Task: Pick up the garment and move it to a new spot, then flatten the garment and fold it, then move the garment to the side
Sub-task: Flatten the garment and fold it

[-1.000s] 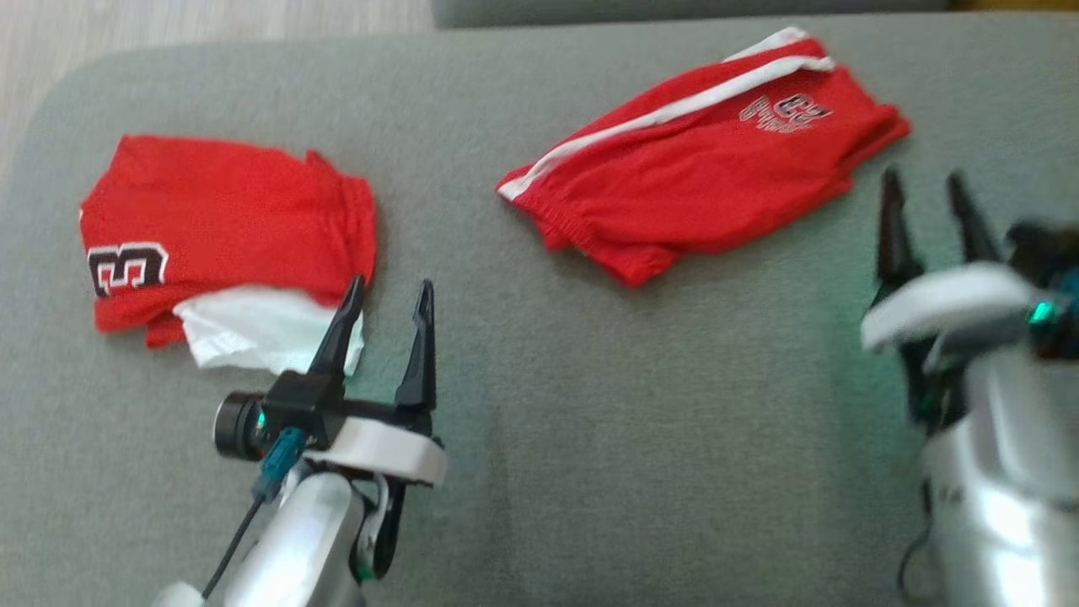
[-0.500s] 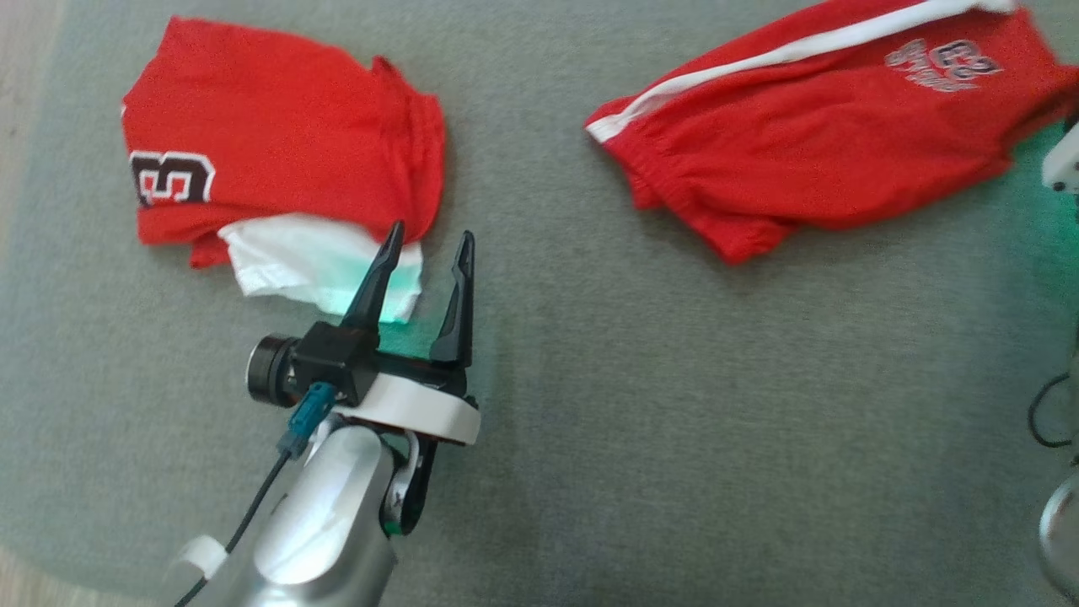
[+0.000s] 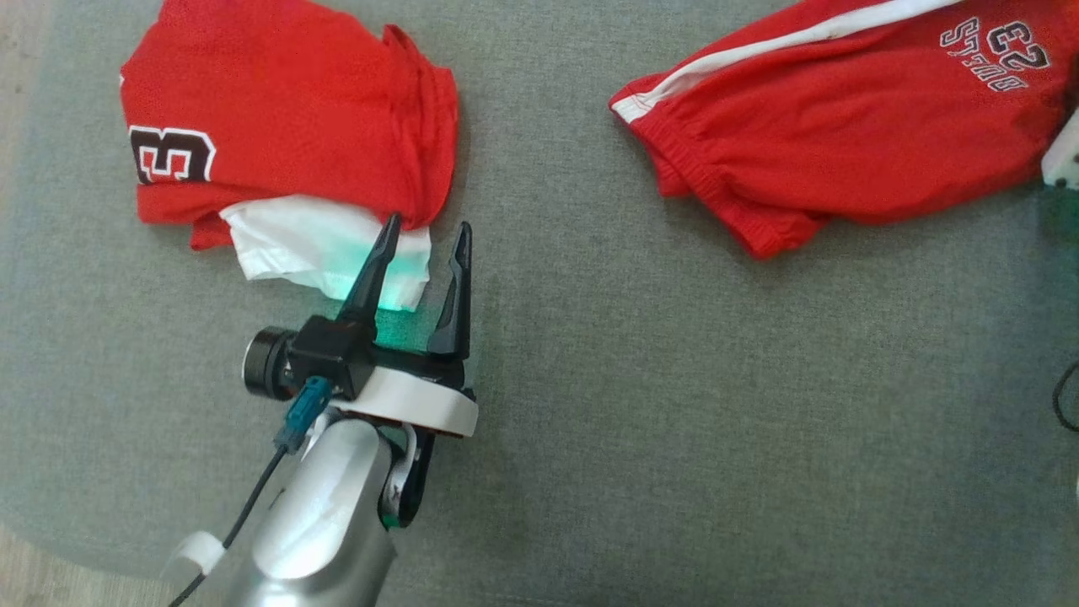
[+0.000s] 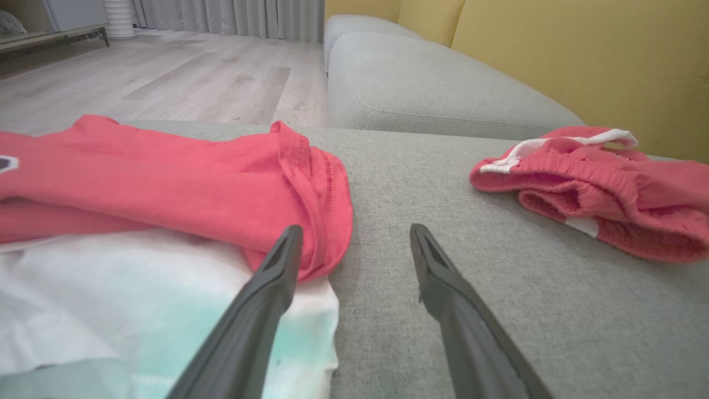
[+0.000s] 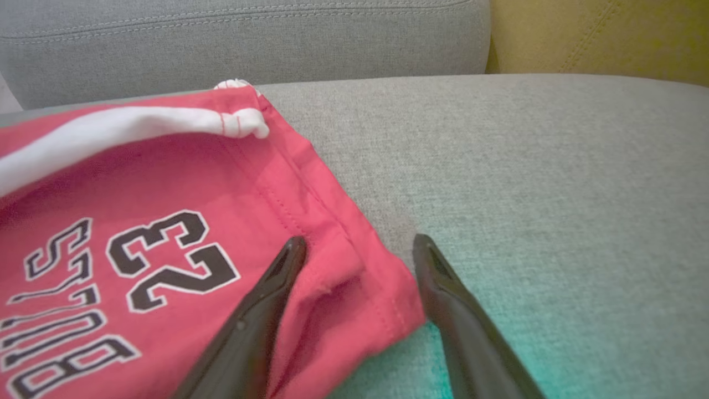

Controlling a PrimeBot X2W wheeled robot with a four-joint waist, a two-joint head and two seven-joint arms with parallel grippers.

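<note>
1. Camera motion explains most of the shift. The head has dipped and turned over the last second, so both garments sit larger and higher in the head view. The jersey has not moved on the grey woven cushion (image 3: 632, 405), but the shorts' printed end has been pushed out of shape.
2. The folded red jersey with a black-and-white numeral (image 3: 287, 110) lies at the cushion's left end. A white layer of cloth (image 3: 295, 240) shows under its near edge; I cannot tell whether that is a separate piece.
3. The left gripper (image 3: 427, 226) has crept slightly closer to the jersey's near right corner. Its fingers stay spread and hold nothing, one above the white layer and the other above bare cushion. Whether either tip touches the fabric cannot be told.
4. The red shorts with a white side stripe and a printed 23 (image 3: 843, 143) lie well apart from the jersey, toward the right, rumpled but roughly flat.
5. The right gripper (image 5: 359, 242) has reached forward to the shorts' far end. In the right wrist view its fingers stand apart on either side of the hemmed corner, with nothing clamped.
6. The jersey looks already folded and set aside, so the shorts are probably the garment in hand, and the pick-up has not yet begun.
7. The right arm seems ready to pinch that corner. The left arm is far from the shorts and would need to cross over for a two-handed lift.
</note>
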